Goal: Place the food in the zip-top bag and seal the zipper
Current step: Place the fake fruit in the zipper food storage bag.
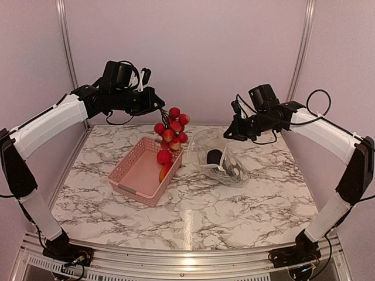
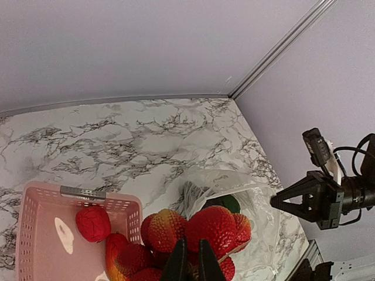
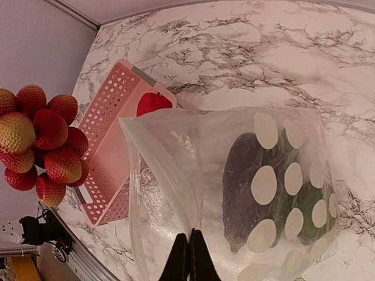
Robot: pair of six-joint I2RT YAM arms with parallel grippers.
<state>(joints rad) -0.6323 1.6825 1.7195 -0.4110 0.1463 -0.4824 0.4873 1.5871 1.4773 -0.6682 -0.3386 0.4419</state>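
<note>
My left gripper is shut on the stem of a bunch of red strawberry-like food pieces. The bunch hangs above the right rim of the pink basket, just left of the zip-top bag. My right gripper is shut on the bag's upper edge, holding its mouth lifted and open toward the bunch. The zipper runs along that mouth edge. Inside the bag lie a dark purple eggplant and a green piece.
The pink lattice basket stands left of the bag with a red tomato in it. Walls with metal rails close the marble table on the back and sides.
</note>
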